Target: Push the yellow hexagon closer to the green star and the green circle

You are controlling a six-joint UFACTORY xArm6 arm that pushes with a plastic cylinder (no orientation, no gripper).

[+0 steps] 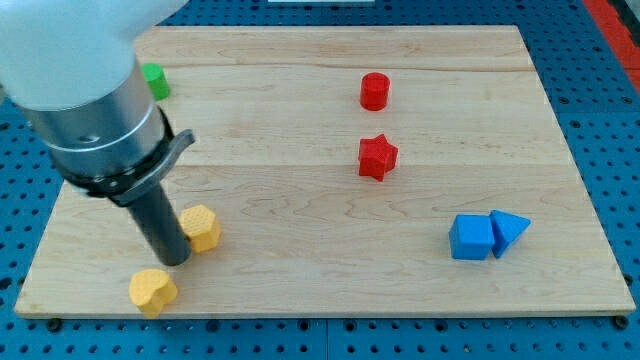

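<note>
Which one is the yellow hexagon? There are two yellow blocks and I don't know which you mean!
Look at the wooden board, down in the view's bottom-left corner, where the dark rod comes down. The yellow hexagon sits right beside my tip, on its right. The other yellow block lies lower, near the board's bottom edge, and has a notched, heart-like shape, while the hexagon has flat sides.

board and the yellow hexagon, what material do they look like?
Pale wooden board: looks like unfinished or lightly sealed wood; visible grain lines and plank seams, matte. Yellow hexagon block: probably painted wood or plastic; uniform opaque colour, matte, softly rounded edges. Can't tell which.
</note>
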